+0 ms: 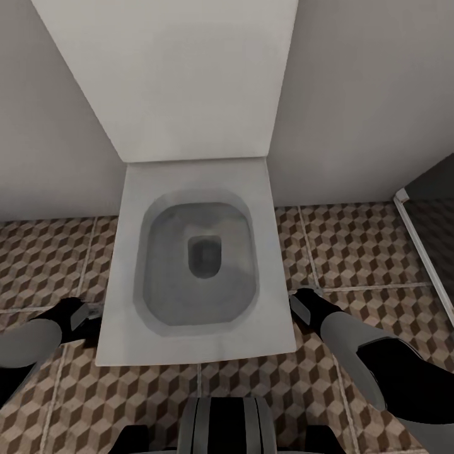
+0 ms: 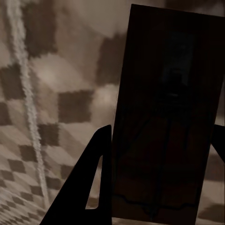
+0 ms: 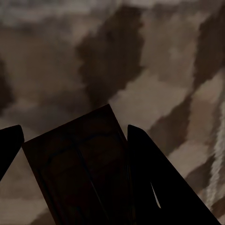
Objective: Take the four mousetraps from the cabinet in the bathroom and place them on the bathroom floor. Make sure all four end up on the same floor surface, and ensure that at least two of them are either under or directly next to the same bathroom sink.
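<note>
In the left wrist view a dark brown mousetrap (image 2: 168, 93) stands between the black fingers of my left gripper (image 2: 161, 133), which is shut on it just above the bathroom floor (image 2: 51, 79). The right wrist view has a second mousetrap (image 3: 79, 164) clamped in my right gripper (image 3: 75, 129), also close over the tiles. From the head view, the left gripper (image 1: 75, 312) hangs low beside the toilet's left side and the right gripper (image 1: 301, 306) beside its right side. The cabinet and the sink are out of view.
A white square toilet (image 1: 195, 265) with its lid up stands straight ahead against the pale wall (image 1: 353, 94). Cube-patterned floor tiles (image 1: 353, 246) spread on both sides. A white shower threshold (image 1: 422, 246) with darker tiles behind it runs along the right edge.
</note>
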`<state>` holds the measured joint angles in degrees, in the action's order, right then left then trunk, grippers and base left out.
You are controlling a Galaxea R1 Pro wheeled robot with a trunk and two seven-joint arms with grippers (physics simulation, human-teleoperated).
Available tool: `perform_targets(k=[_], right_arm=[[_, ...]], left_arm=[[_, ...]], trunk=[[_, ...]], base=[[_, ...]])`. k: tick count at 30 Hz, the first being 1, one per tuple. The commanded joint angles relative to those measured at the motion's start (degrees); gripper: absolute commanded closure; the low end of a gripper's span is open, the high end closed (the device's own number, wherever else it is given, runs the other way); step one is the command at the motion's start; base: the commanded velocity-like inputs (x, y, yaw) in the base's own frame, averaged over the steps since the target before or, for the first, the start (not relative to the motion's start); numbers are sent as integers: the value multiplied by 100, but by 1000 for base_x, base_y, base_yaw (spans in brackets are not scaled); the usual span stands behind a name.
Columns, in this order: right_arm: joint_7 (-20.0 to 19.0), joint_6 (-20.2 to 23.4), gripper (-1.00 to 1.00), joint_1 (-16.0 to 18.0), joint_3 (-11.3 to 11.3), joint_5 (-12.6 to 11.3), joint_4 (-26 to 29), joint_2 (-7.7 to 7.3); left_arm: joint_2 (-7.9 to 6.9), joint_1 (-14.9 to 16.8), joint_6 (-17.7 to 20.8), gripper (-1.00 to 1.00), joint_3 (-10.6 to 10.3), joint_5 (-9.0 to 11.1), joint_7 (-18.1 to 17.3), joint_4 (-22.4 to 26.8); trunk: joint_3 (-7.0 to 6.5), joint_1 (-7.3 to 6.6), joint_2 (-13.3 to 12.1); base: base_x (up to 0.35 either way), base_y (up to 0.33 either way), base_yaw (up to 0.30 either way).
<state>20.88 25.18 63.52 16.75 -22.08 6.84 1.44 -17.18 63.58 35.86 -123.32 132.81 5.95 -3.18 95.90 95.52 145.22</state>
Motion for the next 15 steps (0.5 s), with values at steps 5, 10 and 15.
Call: perform_targets(k=[5,10,15], right_arm=[[39,23,100,-1,49,-68,10,0],[39,23,100,1,48,-68,10,5],[31,22,100,1,52,-68,10,5]], left_arm=[[-254,4,5,100,-32,62,-629,1],[-340,0,-6,100,-381,49,-1160,1],[-307,-3,-57,100,-592,45,-1239,7]], trunk=[[3,-1,1],[3,-1,1],[3,-1,1]], base=[[0,0,0],[0,0,0],[0,0,0]])
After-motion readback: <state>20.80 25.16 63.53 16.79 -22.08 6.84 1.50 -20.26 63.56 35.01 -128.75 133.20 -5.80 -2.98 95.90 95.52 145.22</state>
